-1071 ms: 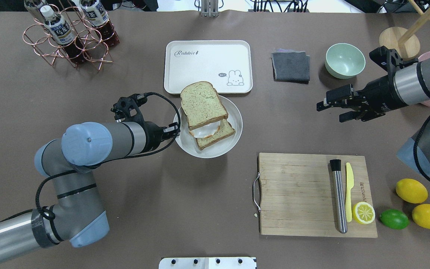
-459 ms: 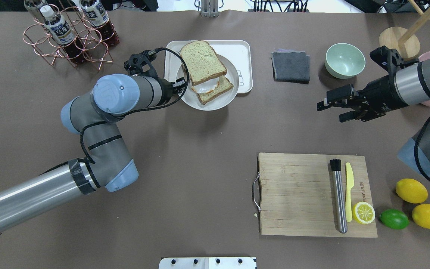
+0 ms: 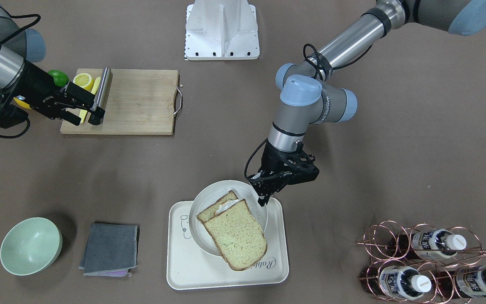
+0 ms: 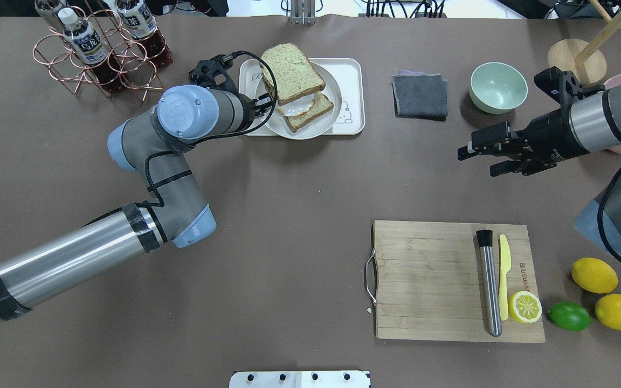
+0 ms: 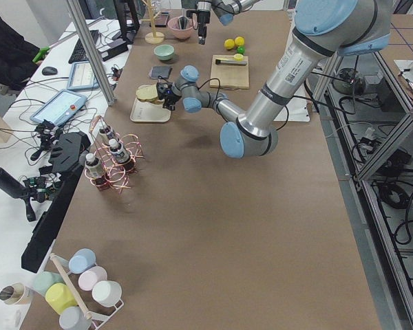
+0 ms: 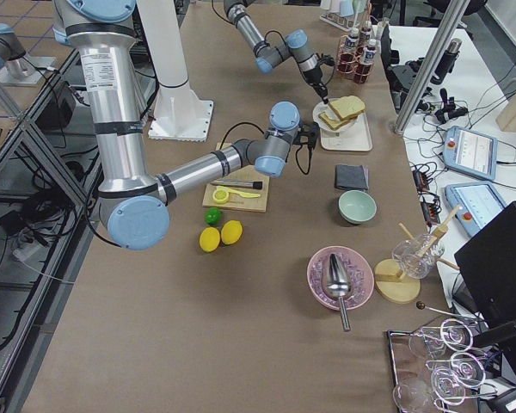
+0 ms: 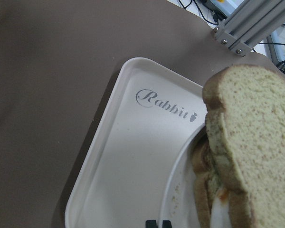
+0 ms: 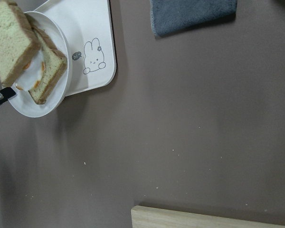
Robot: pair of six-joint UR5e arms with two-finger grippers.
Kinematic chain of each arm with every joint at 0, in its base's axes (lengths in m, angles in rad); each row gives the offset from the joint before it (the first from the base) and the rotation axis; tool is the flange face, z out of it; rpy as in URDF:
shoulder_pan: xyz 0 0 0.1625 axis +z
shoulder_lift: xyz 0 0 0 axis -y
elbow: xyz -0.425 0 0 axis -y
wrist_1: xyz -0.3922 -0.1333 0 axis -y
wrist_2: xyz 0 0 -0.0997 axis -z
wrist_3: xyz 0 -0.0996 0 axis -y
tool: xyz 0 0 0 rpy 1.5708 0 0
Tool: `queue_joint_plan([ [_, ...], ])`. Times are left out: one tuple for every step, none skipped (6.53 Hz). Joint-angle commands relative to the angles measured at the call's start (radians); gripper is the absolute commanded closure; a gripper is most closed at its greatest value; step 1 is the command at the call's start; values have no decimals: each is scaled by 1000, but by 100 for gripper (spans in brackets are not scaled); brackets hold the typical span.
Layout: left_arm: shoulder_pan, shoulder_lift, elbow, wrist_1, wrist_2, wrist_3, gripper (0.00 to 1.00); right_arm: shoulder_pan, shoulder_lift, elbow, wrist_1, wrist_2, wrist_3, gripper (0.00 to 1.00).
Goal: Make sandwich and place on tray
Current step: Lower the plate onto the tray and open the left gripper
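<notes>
The sandwich (image 4: 291,73), two speckled bread slices with a fried egg between them, lies on a round white dish (image 4: 316,127). My left gripper (image 4: 261,105) is shut on the dish's rim and holds it a little above the cream tray (image 4: 351,89), overlapping the tray's near edge. The top slice leans off toward the far side. The sandwich (image 3: 236,234), dish (image 3: 207,196), tray (image 3: 184,270) and left gripper (image 3: 263,199) also show in the front view. The left wrist view shows the tray (image 7: 133,166) beneath the sandwich (image 7: 251,142). My right gripper (image 4: 475,163) is open and empty over bare table.
A copper rack of bottles (image 4: 100,48) stands just left of the tray. A grey cloth (image 4: 421,96) and green bowl (image 4: 498,86) lie to its right. A wooden cutting board (image 4: 429,280) holds a metal rod, yellow knife and lemon half; lemons and a lime (image 4: 569,315) lie beside it.
My left arm has carried the dish with the sandwich away from the robot, from the table in front of the tray to over the tray. The right arm has not moved.
</notes>
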Motion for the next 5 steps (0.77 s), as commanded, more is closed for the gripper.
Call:
queue_joint_plan([
  [-1, -37, 91, -22, 15, -6, 100, -1, 3, -7, -1, -1, -1, 1],
  [-2, -43, 105, -30, 17, -8, 100, -1, 3, -8, 1, -1, -1, 1],
  [-3, -63, 134, -30, 17, -11, 100, -1, 3, -8, -1, -1, -1, 1],
  [-1, -72, 148, -30, 17, -25, 100, -1, 3, -8, -1, -1, -1, 1],
  [2, -75, 158, -30, 26, -25, 100, -1, 3, -8, -1, -1, -1, 1],
])
